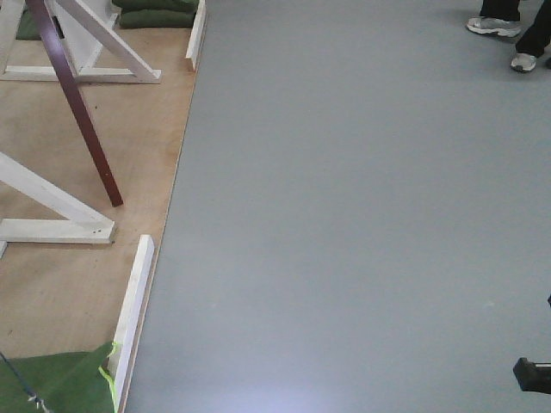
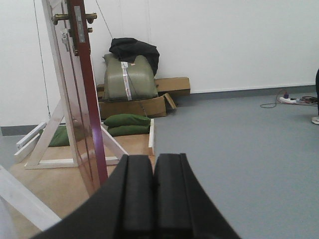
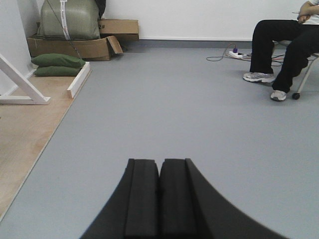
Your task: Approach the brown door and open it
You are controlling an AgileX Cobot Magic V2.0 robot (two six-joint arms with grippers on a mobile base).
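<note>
Brown door (image 2: 88, 99) stood edge-on, ahead and left of the left fingers (image 2: 137, 189), nearer them than the right fingers (image 3: 142, 194); both pairs clenched, empty.

Looks out low over the right gripper (image 3: 159, 199), black fingers (image 3: 142, 199) pressed together, across grey floor (image 3: 164, 109). Takes in, at left, a plywood platform (image 3: 25, 134) with a white frame beam (image 3: 20, 82), two stacked green sandbags (image 3: 57, 65) and a cardboard box (image 3: 75, 48) under an olive sack (image 3: 70, 20). Catches at far right a seated person (image 3: 284, 40) in black trousers.
</note>
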